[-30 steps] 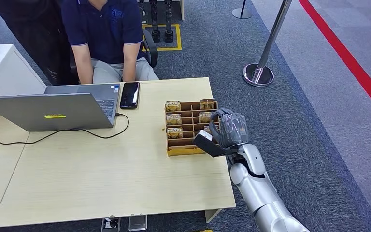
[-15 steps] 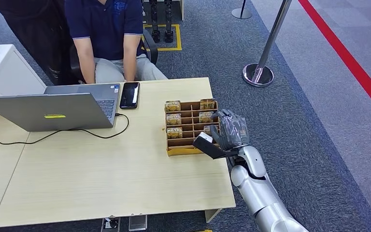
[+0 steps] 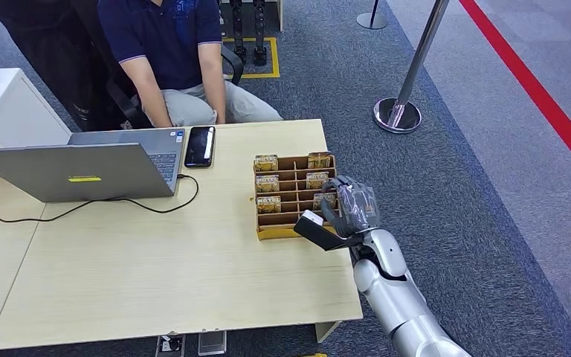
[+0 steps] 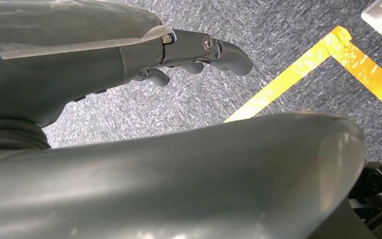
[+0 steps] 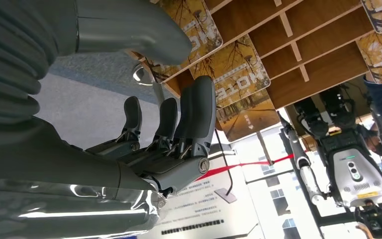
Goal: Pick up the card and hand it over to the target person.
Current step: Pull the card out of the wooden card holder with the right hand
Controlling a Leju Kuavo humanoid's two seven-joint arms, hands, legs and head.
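Observation:
A wooden card rack stands near the table's right edge, with several yellow-brown cards in its slots, such as the one at the rack's near right. My right hand hovers over the rack's right front corner with its fingers spread and nothing in it. In the right wrist view the fingers point at a card in the rack, a short gap away. The seated person in a dark blue shirt is at the far side of the table. My left hand hangs over the carpet, holding nothing.
An open laptop with a black cable sits at the table's left, a black phone beside it. A steel post with a round base stands on the carpet to the right. A white cabinet is at far left.
My right hand has dropped slightly and moved a little left, closer to the rack's right front. The seated person has turned their legs to the right.

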